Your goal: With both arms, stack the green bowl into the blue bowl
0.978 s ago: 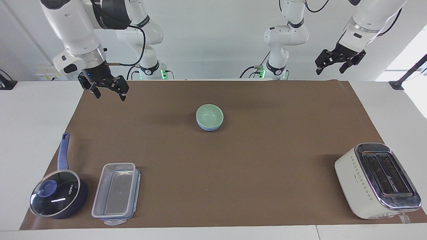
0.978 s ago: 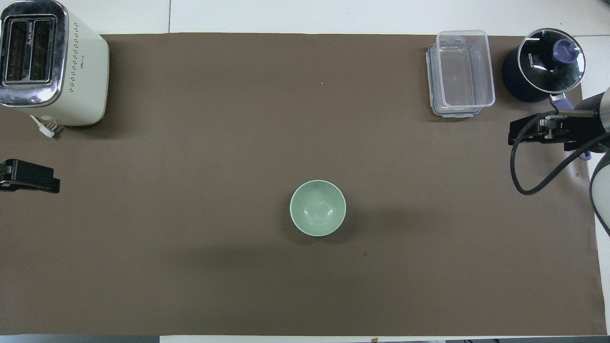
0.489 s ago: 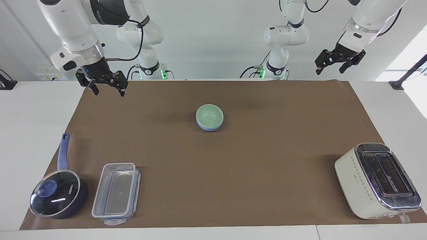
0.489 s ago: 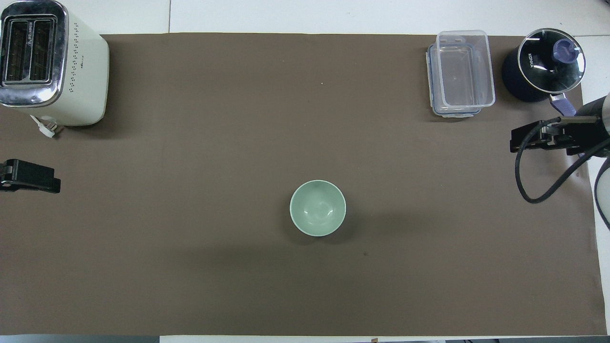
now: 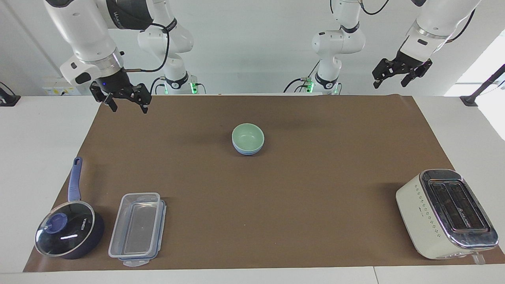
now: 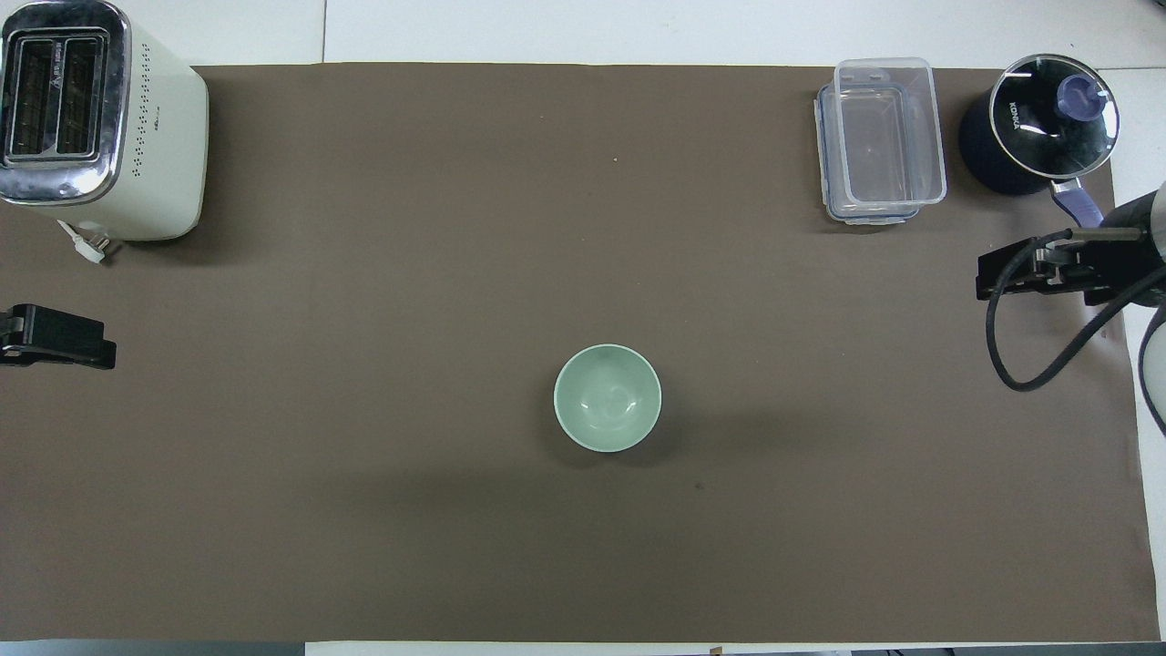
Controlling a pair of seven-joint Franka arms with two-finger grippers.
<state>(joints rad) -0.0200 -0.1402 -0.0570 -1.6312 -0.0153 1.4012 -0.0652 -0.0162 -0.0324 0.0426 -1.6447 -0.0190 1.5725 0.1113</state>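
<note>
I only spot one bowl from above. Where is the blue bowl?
The blue bowl sits mid-mat under the green bowl nested in it; in the facing view only its lower wall shows. From overhead the green one hides it.

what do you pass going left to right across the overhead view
left gripper → toaster → green bowl, nested in the blue bowl → clear container → saucepan → right gripper

From overhead the green bowl (image 6: pixel 608 397) hides the blue bowl, and the frame edge crops the left pincer (image 6: pixel 36 335).
</note>
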